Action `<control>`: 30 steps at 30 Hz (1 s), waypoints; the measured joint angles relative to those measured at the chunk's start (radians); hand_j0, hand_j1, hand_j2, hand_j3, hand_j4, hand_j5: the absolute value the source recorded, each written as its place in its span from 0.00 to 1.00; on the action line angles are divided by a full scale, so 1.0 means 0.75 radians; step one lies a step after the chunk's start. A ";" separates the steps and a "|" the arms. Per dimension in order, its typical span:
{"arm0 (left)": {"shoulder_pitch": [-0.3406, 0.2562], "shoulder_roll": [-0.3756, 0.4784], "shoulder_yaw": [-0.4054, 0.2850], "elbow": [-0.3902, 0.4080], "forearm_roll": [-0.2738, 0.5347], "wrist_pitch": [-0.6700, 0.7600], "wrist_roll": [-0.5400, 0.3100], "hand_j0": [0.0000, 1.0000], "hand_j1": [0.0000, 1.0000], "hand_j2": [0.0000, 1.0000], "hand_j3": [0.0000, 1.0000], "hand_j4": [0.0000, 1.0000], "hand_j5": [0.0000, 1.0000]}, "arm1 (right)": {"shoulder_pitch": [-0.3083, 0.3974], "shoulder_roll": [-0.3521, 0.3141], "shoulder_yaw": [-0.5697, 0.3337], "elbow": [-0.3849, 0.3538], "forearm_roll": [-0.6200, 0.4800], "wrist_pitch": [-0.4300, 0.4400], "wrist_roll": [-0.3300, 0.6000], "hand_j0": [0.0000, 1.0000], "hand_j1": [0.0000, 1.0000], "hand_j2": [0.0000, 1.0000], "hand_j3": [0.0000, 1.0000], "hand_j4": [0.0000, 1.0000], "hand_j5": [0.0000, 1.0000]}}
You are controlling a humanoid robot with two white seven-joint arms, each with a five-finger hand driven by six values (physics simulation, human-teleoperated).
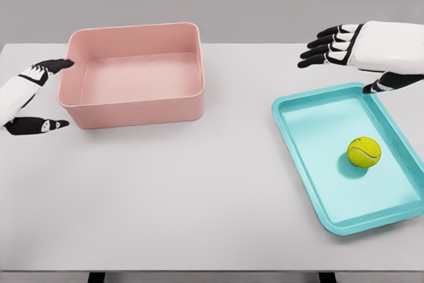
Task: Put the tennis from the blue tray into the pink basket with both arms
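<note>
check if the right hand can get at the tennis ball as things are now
Probably yes: the right hand is open above the blue tray's far end, and the tennis ball lies uncovered with nothing between them.

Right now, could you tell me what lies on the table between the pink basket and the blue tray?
Nothing: in the head view, only bare table separates the pink basket from the blue tray.

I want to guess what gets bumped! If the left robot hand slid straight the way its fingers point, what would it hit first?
Probably the pink basket. The left robot hand points right, and its upper fingertip already sits at the basket's left wall. Depth is hard to judge, so it may be just touching or just short.
</note>
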 measured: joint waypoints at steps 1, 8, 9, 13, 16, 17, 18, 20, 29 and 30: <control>0.002 0.003 0.000 0.000 0.005 0.000 0.000 1.00 1.00 1.00 1.00 1.00 1.00 | -0.002 0.001 -0.001 0.000 0.000 0.000 0.000 1.00 1.00 1.00 1.00 1.00 1.00; 0.010 0.010 0.001 -0.001 0.015 0.000 -0.001 1.00 1.00 1.00 1.00 1.00 1.00 | 0.004 -0.033 0.002 -0.001 -0.026 0.033 0.000 1.00 1.00 1.00 1.00 1.00 1.00; 0.027 0.011 0.001 -0.002 0.016 0.000 -0.002 1.00 1.00 1.00 1.00 1.00 1.00 | 0.012 -0.058 0.001 0.006 -0.082 0.073 0.000 1.00 1.00 1.00 1.00 1.00 1.00; 0.055 0.038 -0.004 -0.012 0.055 0.000 -0.003 1.00 1.00 1.00 1.00 1.00 1.00 | 0.036 -0.126 0.004 0.215 -0.441 0.195 0.000 1.00 1.00 1.00 1.00 1.00 1.00; 0.055 0.079 -0.044 -0.015 0.128 0.000 -0.003 1.00 1.00 1.00 1.00 1.00 1.00 | 0.096 -0.150 0.028 0.353 -0.566 0.226 0.000 1.00 1.00 1.00 1.00 1.00 1.00; 0.055 0.104 -0.068 -0.015 0.167 0.000 -0.003 1.00 1.00 1.00 1.00 1.00 1.00 | 0.102 -0.162 0.056 0.378 -0.581 0.229 0.000 1.00 1.00 1.00 1.00 1.00 1.00; 0.051 0.124 -0.096 -0.015 0.208 0.000 -0.004 1.00 1.00 1.00 1.00 1.00 1.00 | 0.108 -0.174 0.081 0.393 -0.590 0.228 0.000 1.00 1.00 1.00 1.00 1.00 1.00; 0.051 0.148 -0.141 -0.015 0.283 0.000 -0.005 0.99 0.99 0.99 0.99 0.99 0.99 | 0.149 -0.197 0.118 0.399 -0.580 0.225 0.000 1.00 1.00 1.00 1.00 1.00 1.00; 0.133 0.339 -0.284 -0.015 0.748 0.000 -0.007 0.99 0.99 0.99 0.99 0.99 0.99 | 0.245 -0.259 0.218 0.279 -0.405 0.183 0.000 1.00 1.00 1.00 1.00 1.00 1.00; 0.135 0.357 -0.312 -0.015 0.781 0.000 -0.007 0.99 0.99 0.99 0.99 0.99 0.99 | 0.258 -0.266 0.221 0.269 -0.390 0.177 0.000 1.00 1.00 1.00 1.00 1.00 1.00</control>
